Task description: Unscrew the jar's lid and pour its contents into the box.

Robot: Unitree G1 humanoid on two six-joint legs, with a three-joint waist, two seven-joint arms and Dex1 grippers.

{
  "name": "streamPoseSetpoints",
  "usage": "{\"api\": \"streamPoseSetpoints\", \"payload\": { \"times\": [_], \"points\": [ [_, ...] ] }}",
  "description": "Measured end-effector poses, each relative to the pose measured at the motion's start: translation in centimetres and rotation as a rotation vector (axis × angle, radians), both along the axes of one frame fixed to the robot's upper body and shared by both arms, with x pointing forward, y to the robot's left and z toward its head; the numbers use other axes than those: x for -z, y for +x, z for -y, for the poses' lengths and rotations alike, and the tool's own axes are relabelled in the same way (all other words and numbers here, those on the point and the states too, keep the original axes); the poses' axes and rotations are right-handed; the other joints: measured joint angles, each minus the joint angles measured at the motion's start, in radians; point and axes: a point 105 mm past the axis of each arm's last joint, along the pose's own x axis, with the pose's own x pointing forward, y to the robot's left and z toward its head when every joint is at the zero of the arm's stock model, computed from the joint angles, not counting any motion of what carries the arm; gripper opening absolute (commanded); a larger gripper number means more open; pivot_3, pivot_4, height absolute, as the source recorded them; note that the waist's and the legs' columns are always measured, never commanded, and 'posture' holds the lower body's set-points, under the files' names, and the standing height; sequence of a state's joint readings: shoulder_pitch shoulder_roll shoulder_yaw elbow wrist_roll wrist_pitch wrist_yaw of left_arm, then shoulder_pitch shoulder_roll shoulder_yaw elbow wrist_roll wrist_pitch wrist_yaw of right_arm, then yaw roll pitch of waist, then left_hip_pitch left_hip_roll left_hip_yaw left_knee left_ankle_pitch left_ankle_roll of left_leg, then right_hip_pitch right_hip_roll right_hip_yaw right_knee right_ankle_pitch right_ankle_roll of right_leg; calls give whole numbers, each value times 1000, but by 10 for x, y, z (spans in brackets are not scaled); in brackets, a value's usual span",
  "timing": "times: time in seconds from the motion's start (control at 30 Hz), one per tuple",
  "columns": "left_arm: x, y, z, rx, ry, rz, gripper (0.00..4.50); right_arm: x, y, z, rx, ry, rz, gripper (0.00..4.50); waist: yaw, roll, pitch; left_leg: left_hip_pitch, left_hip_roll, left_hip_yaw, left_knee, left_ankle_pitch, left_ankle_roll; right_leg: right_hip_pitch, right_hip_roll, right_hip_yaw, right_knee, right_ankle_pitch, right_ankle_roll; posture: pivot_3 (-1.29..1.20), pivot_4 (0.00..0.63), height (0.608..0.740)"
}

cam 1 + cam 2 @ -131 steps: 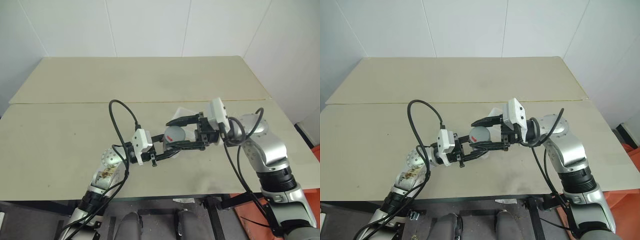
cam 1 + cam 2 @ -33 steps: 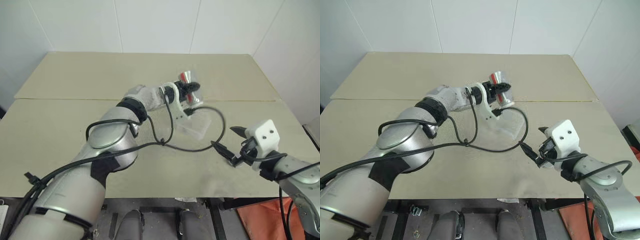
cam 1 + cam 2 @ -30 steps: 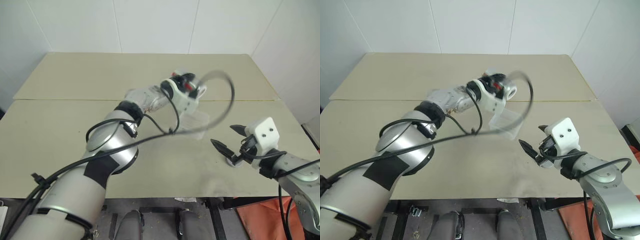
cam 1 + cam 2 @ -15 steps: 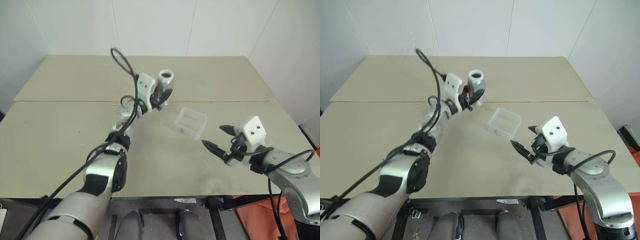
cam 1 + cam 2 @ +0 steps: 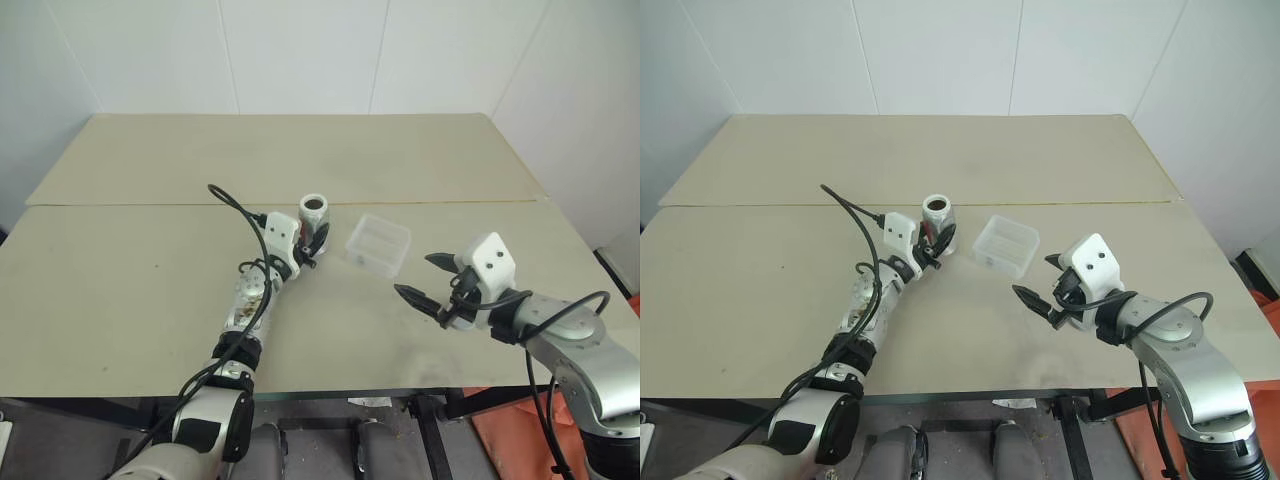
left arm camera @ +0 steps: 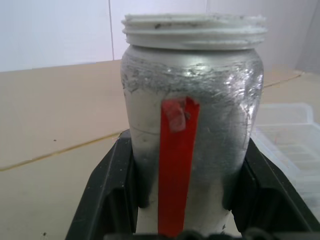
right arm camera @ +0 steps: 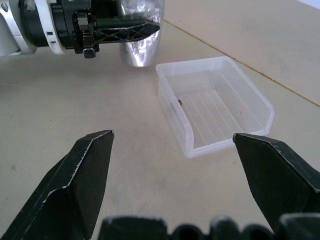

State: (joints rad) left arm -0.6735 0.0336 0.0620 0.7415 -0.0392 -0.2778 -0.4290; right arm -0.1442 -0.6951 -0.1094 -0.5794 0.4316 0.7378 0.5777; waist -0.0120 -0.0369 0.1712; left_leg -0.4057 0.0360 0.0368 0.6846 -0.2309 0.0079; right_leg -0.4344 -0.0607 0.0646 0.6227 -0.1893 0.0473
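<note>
**Jar back upright beside the box, pour apparently done**

You now have the jar (image 5: pixel 313 213) standing mouth-up again, pinched between the two black fingers of the left gripper (image 5: pixel 312 240) just left of the box (image 5: pixel 378 243). A second ago that same arm was slightly higher, behind and to the left of the box, with the jar roughly upright; since then it has come down. Your right gripper (image 5: pixel 432 281) hovers near the box's front right corner with its fingers spread wide and nothing between them, much as it did a moment back.

From this I judge the pour is over, or nearly: the jar's threaded mouth is bare, no lid on it, and one small dark speck (image 7: pixel 179 101) lies on the box floor. Whether anything remains inside the jar, I cannot tell, since its wall is too clouded to see through.

Materials, for your handling:
- The jar is a short cylinder with a ridged white screw neck, a scuffed silvery body and a strip of red tape running down its side. It looks rigid and slick.
- The box is thin clear plastic with rounded corners, a ribbed floor and a low wall on one side. It looks light and easily nudged.
- The table (image 5: pixel 140 280) is flat, matte, pale beige board.
</note>
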Motion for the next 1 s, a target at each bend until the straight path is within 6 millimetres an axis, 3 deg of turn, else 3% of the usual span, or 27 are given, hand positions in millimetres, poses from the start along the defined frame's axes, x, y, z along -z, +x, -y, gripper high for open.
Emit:
{"api": "streamPoseSetpoints", "payload": {
  "times": [0.3, 0.57, 0.77, 1.0],
  "points": [
    [6, 0, -6, -19, 6, -13, 1947, 8, -3, 6, 24, -29, -21, 4446, -5, 0, 0, 4, 0, 0, 0, 0, 0, 2, 1, 1, 1, -2, 3, 0, 150, 740],
    [27, -10, -18, -39, -50, -79, 4453, 11, -3, 8, 35, -47, -19, 4500, -5, 0, 0, 4, 0, 0, 0, 0, 0, 3, 1, 2, 1, -2, 4, 0, 150, 740],
    [12, -20, -30, -50, -58, -24, 4453, 18, -7, 9, 26, -73, -43, 4500, -3, 0, 0, 4, 0, 0, 0, 0, 0, 3, 1, 2, 1, -2, 4, 0, 150, 740],
    [3, -51, -59, -48, -9, -26, 4453, 17, -5, 8, 16, -76, -33, 4500, -8, 0, 0, 6, 0, 0, 0, 0, 0, 3, 1, 2, 2, -3, 4, 0, 150, 740]
  ]
}}
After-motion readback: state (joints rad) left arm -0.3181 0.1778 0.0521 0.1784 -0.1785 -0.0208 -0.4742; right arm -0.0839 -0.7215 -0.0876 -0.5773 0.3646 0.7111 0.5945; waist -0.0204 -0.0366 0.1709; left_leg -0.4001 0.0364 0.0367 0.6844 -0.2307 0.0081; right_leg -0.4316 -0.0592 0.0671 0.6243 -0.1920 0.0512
